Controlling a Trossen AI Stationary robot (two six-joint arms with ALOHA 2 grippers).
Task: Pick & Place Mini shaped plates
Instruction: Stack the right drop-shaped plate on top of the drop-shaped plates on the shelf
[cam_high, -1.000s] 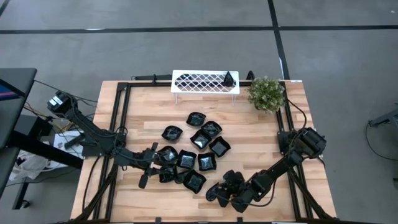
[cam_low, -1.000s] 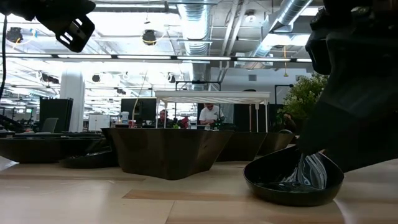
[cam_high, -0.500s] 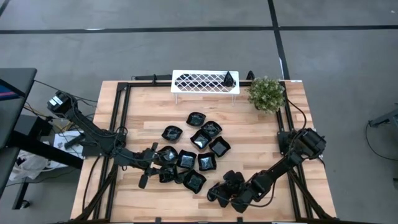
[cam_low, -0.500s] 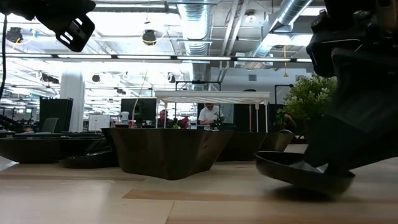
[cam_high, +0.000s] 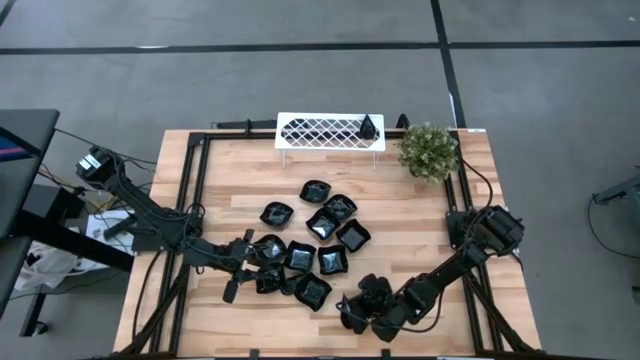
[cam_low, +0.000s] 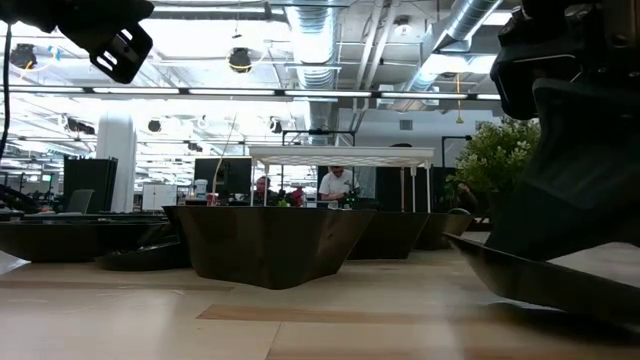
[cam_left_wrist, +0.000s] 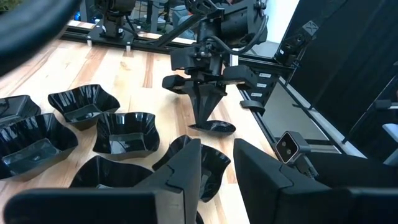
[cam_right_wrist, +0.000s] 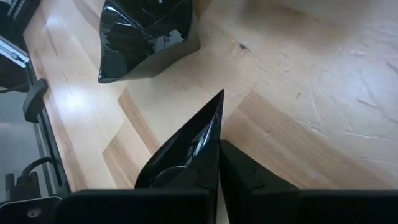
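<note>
Pale wood table (cam_high: 240, 190), smooth, grain and plank joints showing. Glossy black plates (cam_left_wrist: 126, 132), smooth as glazed ceramic or plastic, mirroring light. At 12 o'clock, matt white lattice tray (cam_high: 330, 131). Matt black fingers (cam_left_wrist: 186, 176), like hard plastic.

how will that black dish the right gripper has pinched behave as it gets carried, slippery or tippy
Probably slippery: the dish is glossy, and the right gripper pinches only its rim. It likely stays stiff, since it keeps its shape hanging tilted off the table. Held by one edge, it may swing or slip out, so a slow carry seems wise.
</note>
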